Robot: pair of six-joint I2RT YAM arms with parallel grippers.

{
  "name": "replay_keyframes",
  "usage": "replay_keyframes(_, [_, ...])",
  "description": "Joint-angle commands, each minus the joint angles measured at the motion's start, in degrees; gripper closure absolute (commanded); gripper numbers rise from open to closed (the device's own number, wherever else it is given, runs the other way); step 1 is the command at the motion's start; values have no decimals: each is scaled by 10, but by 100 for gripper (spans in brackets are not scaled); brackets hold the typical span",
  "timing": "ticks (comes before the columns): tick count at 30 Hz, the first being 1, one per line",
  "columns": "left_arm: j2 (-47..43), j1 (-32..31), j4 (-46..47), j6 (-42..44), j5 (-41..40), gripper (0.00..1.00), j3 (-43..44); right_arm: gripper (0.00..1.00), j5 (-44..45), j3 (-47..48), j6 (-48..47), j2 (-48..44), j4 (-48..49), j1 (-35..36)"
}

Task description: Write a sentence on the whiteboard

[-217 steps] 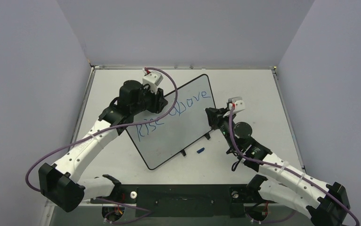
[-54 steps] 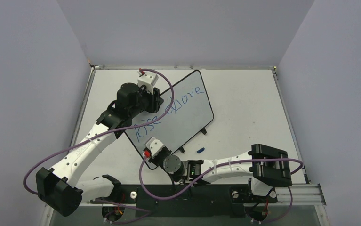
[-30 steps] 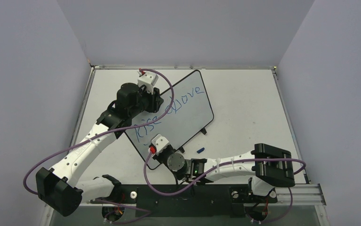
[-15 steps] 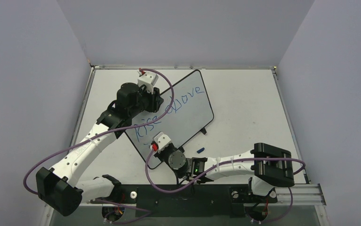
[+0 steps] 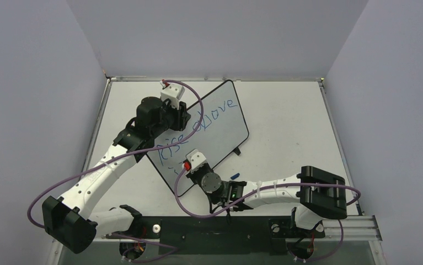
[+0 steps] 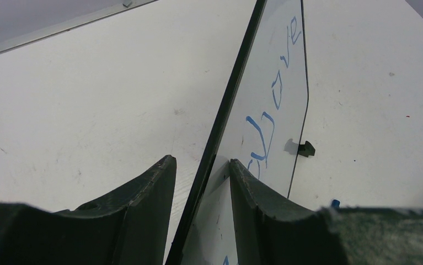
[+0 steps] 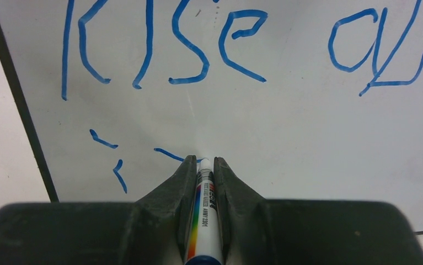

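Just beyond the right end effector's [image 7: 204, 163] marker [image 7: 204, 221] lies the sentence [image 7: 198, 49].

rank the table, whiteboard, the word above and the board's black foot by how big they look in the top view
1. table
2. whiteboard
3. word "above"
4. black foot

None of them look close enough in size to be in doubt.

White links, black joints and purple cables [image 5: 30, 207] make up the left arm [image 5: 96, 176] and right arm [image 5: 275, 190]. Each wrist bears a red-marked white box [image 5: 171, 91]. The left gripper [image 6: 201, 161] and right gripper [image 7: 203, 160] are matte black.
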Motion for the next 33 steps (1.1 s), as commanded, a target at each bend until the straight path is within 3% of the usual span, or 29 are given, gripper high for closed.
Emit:
replay_keyframes(1, [-7, 1, 67, 1, -13, 100, 21, 100, 6, -7, 6, -41, -1, -6])
replay_keyframes(9, [-7, 1, 66, 1, -13, 100, 21, 100, -10, -7, 6, -67, 15, 3])
replay_keyframes(33, [-4, 1, 66, 1, -10, 100, 22, 100, -41, 52, 1, -6, 16, 2])
